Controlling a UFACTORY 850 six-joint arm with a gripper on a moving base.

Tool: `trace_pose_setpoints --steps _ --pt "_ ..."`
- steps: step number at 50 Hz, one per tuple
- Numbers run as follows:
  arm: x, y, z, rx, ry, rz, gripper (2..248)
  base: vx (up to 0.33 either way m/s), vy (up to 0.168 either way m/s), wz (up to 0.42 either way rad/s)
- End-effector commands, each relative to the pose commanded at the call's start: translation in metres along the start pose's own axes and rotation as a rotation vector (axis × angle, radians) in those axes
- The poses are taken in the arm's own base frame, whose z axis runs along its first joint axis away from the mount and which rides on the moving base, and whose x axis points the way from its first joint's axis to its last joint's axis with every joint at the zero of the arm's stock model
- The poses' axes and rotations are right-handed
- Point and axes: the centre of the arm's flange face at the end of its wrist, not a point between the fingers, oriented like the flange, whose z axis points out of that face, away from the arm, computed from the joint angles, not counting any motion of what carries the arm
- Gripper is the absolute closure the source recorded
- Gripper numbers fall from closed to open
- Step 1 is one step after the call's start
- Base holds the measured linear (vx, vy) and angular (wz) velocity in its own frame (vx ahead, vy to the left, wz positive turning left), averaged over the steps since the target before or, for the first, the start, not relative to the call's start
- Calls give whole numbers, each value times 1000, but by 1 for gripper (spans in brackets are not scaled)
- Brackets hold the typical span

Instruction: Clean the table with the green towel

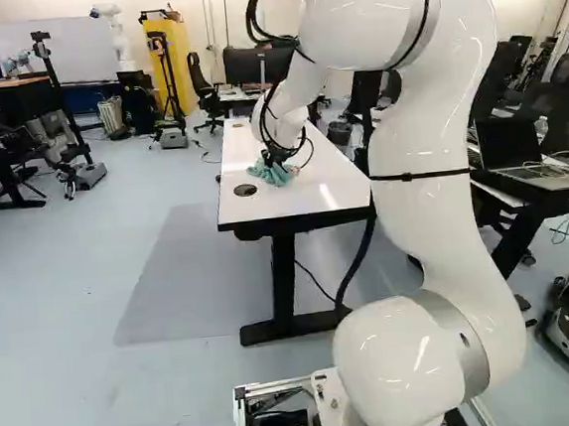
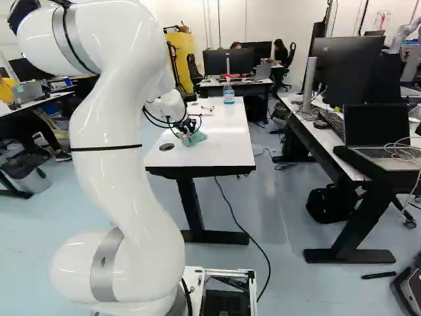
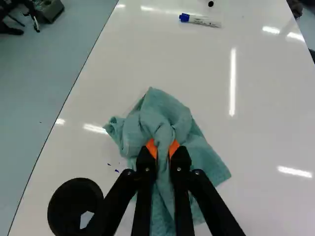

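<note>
My gripper [image 1: 278, 156] is low over the white table [image 1: 312, 186], down at the green towel [image 1: 269, 173]. In the wrist view the gripper [image 3: 163, 148] is shut on a fold of the towel [image 3: 165, 118], which bunches up between the orange pads and spreads out flat around them on the tabletop [image 3: 266, 142]. Small blue marks [image 3: 116, 170] show on the table beside the towel, close to the round black grommet [image 3: 74, 204].
Ahead of the towel lies a marker [image 3: 200, 20] with a blue cap. A bottle [image 2: 228, 91] stands at the table's far end. Another desk [image 2: 322, 141] with monitors and a laptop is at the right. Another robot [image 1: 114, 33] stands far back.
</note>
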Motion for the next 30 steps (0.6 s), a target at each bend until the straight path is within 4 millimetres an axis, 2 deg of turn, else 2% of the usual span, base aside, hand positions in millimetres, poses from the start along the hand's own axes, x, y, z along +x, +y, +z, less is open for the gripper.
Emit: trace_pose_setpoints --steps 12,30 --pt "-10 -14 -12 16 -10 -17 204 0 0 0" --pt "-33 -22 -35 24 -30 -25 204 0 0 0"
